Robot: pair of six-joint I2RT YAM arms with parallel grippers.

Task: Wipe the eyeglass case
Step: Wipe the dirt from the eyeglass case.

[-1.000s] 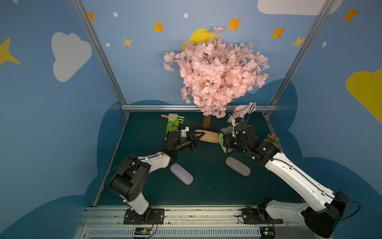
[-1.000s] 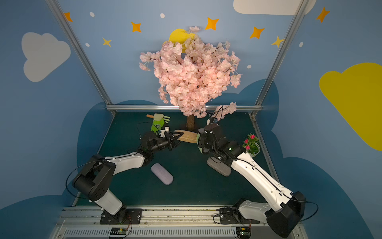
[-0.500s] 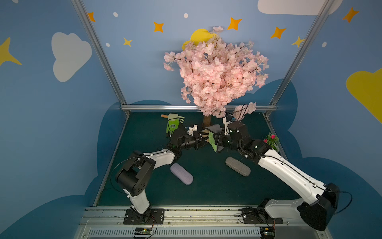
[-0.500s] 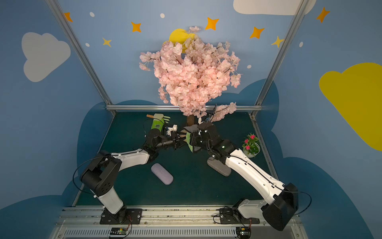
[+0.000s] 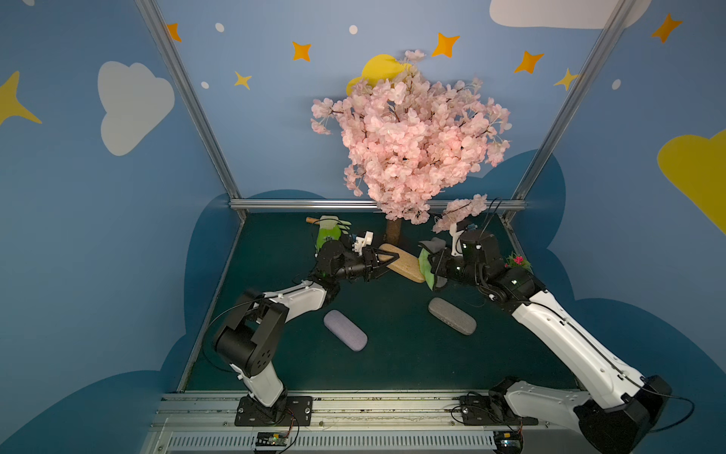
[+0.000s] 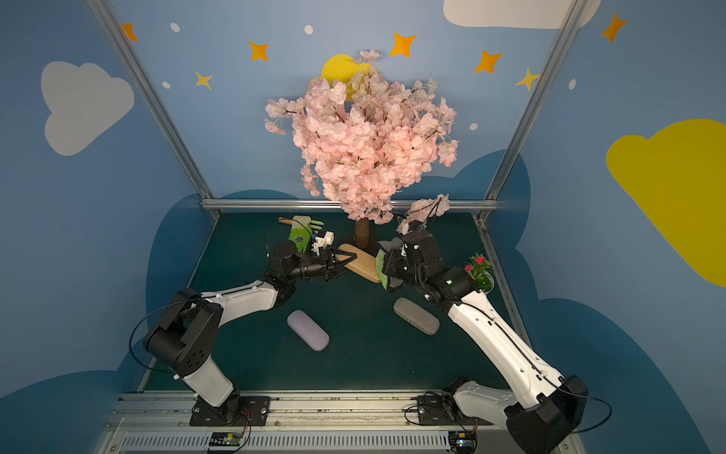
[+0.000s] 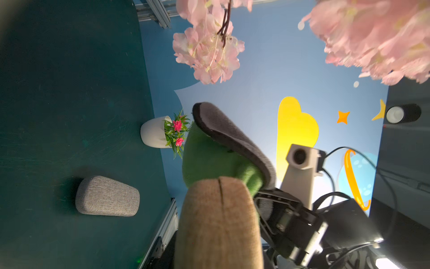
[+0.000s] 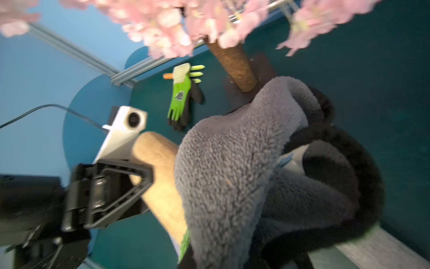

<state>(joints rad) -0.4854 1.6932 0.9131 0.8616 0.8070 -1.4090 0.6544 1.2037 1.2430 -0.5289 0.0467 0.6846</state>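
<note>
in front of the tree trunk (image 5: 393, 236), the left fingers (image 5: 393, 258) are clamping the tan eyeglass case (image 5: 406, 265) while the right fingers (image 7: 274, 195) are pressing a pinched cloth (image 5: 426, 267) against it.

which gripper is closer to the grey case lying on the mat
Right. The right gripper, holding the cloth, hangs beyond the grey case; the left gripper, gripping the tan case, is farther off to the side.

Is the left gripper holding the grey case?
No, the left gripper grips the tan case; the grey case lies on the mat.
</note>
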